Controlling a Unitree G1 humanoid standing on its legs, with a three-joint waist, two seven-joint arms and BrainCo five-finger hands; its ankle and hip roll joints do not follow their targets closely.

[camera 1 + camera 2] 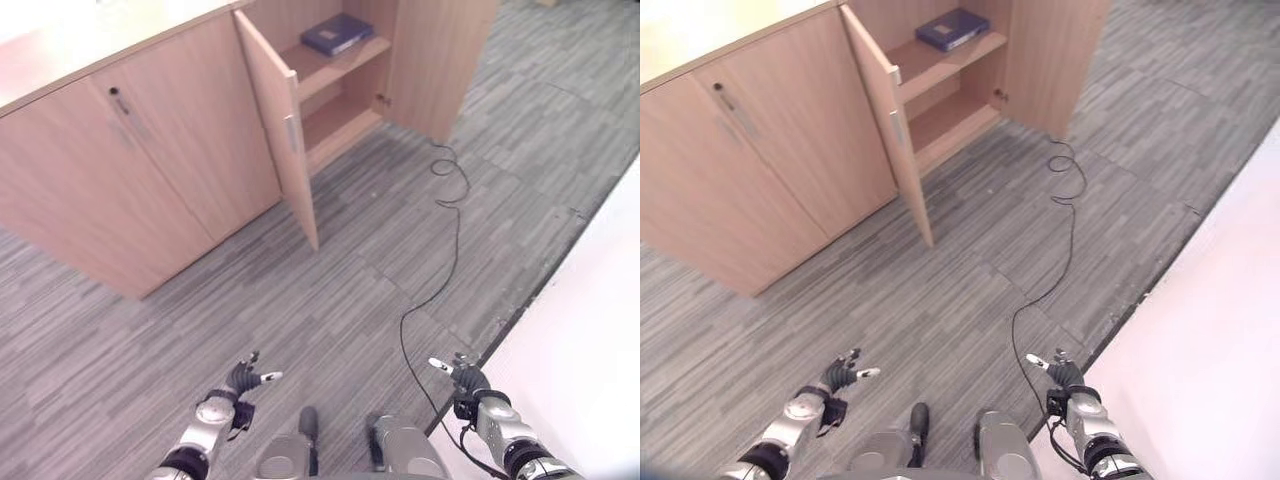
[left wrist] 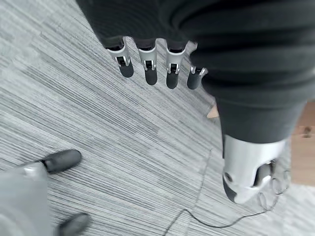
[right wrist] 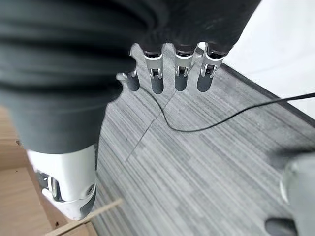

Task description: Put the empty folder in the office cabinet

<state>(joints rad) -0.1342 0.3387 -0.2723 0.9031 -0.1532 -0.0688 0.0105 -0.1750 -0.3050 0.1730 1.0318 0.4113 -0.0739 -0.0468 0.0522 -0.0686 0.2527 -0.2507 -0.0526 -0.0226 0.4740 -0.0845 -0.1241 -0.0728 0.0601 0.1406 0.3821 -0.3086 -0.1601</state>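
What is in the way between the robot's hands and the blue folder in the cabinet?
A black cable on the floor, and the open cabinet door on the left hand's side. The blue folder already lies on the upper shelf of the cabinet, whose door stands open. Carpet with the cable across it, and the open door, lie between it and the open left hand and right hand.

A dark blue flat folder [image 1: 337, 33] lies on its broad side on the upper shelf of a light wooden office cabinet [image 1: 435, 60], at the top centre of the frame. The cabinet's narrow wooden door [image 1: 283, 120] stands swung wide open.
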